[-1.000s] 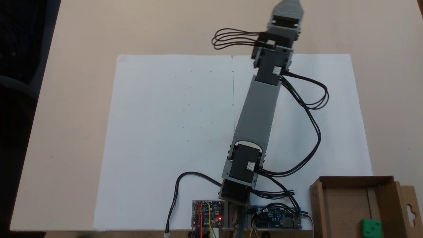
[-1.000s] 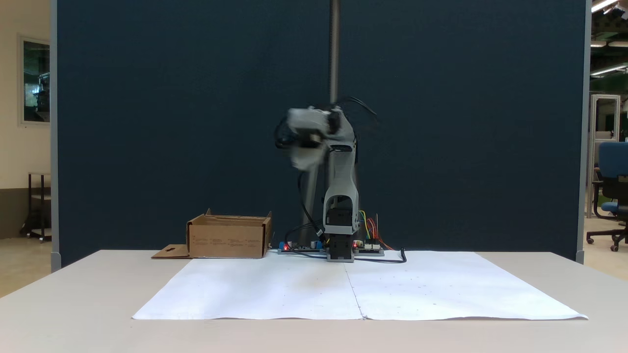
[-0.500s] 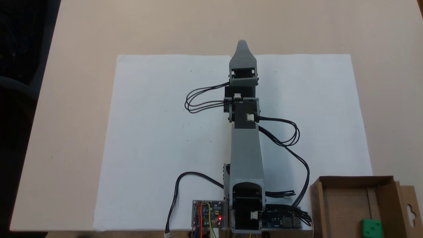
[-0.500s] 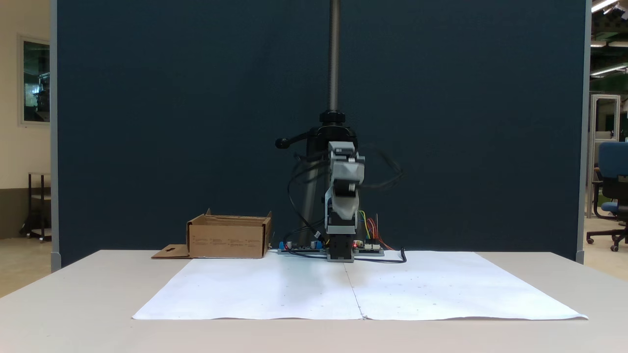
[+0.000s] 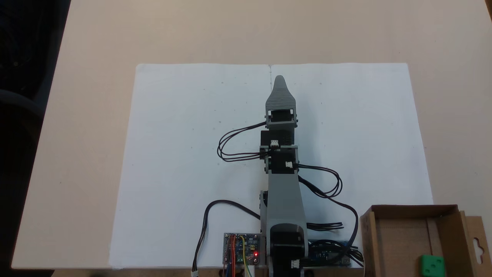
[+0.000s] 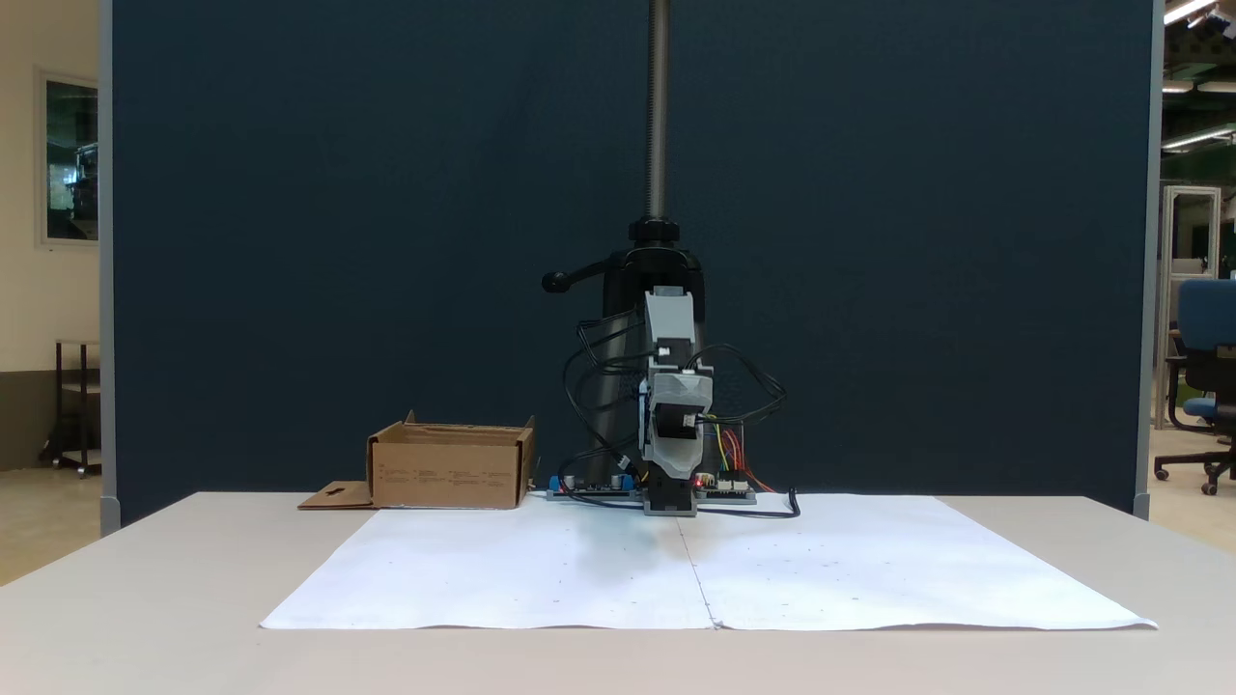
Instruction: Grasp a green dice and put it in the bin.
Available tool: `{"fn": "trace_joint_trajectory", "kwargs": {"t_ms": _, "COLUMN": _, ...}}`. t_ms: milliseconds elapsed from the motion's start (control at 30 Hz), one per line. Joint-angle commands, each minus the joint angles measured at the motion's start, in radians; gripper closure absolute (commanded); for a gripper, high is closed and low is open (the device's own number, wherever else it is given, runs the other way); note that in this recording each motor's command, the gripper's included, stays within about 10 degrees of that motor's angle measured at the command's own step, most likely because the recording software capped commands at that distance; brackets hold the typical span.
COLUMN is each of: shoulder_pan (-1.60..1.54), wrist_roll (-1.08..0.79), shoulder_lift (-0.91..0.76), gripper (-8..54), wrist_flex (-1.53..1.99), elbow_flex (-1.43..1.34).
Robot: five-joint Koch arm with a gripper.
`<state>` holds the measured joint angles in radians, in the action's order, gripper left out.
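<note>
The green dice (image 5: 432, 265) lies inside the bin (image 5: 413, 209), in its near right corner as the view from above shows it, with two dark pips up. From the front, the bin (image 6: 449, 473) stands left of the arm's base and its walls hide the dice. My gripper (image 5: 280, 79) points away from the base over the middle of the white paper, far from the bin, with nothing seen in it. From above only its upper jaw shows. In the front view the gripper (image 6: 678, 410) faces the camera, and I cannot make out a gap.
White paper (image 5: 184, 154) covers the table's middle. Circuit boards (image 5: 241, 248) and black cable loops (image 5: 234, 146) sit around the arm's base. A camera pole (image 6: 658, 106) rises behind the arm, before a dark blue partition. The bin's flap (image 5: 477, 246) lies flat beside it.
The arm swung from far out and right back to the centre line, then folded in toward its base and came lower. The dice stayed in the bin.
</note>
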<state>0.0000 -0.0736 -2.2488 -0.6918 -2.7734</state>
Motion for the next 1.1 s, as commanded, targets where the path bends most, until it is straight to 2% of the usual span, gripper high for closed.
{"fn": "trace_joint_trajectory", "kwargs": {"t_ms": 0, "shoulder_pan": 0.012, "wrist_roll": -0.012, "shoulder_lift": -0.109, "gripper": 3.3, "wrist_flex": -0.165, "elbow_flex": -0.014}}
{"fn": "trace_joint_trajectory", "kwargs": {"t_ms": 533, "shoulder_pan": 0.003, "wrist_roll": -0.008, "shoulder_lift": -0.123, "gripper": 3.2, "wrist_flex": -0.670, "elbow_flex": -0.319}}
{"fn": "trace_joint_trajectory", "kwargs": {"t_ms": 833, "shoulder_pan": 0.003, "wrist_roll": -0.005, "shoulder_lift": -0.123, "gripper": 2.9, "wrist_flex": -0.931, "elbow_flex": -0.359}}
{"fn": "trace_joint_trajectory", "kwargs": {"t_ms": 1067, "shoulder_pan": 0.006, "wrist_roll": -0.008, "shoulder_lift": -0.120, "gripper": 1.8, "wrist_flex": -0.939, "elbow_flex": -0.357}}
